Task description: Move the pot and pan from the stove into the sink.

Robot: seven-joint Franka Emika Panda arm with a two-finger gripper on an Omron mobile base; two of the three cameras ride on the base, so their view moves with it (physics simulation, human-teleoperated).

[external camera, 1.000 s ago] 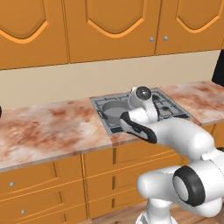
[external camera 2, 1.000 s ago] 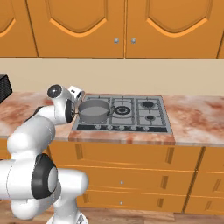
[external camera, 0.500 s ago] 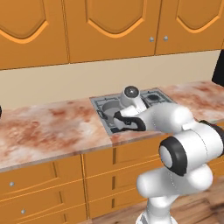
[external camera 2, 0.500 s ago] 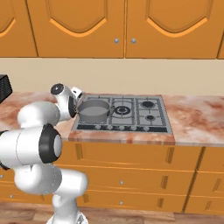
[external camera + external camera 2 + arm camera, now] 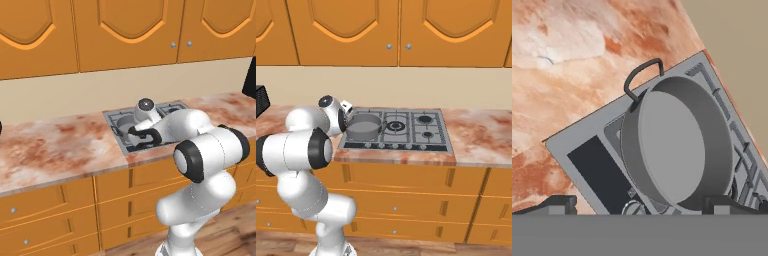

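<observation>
Clearly little of the job is done: the pot [image 5: 363, 127] sits on the front left burner of the stove [image 5: 416, 131], and nothing has reached a sink. No pan can be made out on the grates from the base views, so its place cannot be told, and the sink is out of frame.

In the hand view the pot [image 5: 679, 147] lies close below, its dark loop handle [image 5: 643, 76] sticking out toward the marbled table [image 5: 572, 60]. The end effector [image 5: 642, 204] is spread wide, its 2 fingertips [image 5: 559, 202] far apart at the bottom edge, holding nothing. From the right base view the end effector [image 5: 345, 116] hangs just beside the pot's left rim, near but seemingly not touching.

What remains, by this reading, is gripping the pot, carrying it off, then the same for the pan.

Around it: orange wall cabinets [image 5: 125, 30] above, drawers [image 5: 406, 177] under the table, a row of knobs [image 5: 401, 146] along the stove front, and a dark box [image 5: 260, 100] at the far left. Nothing blocks the pot; the nearby grates and knobs crowd it slightly.
</observation>
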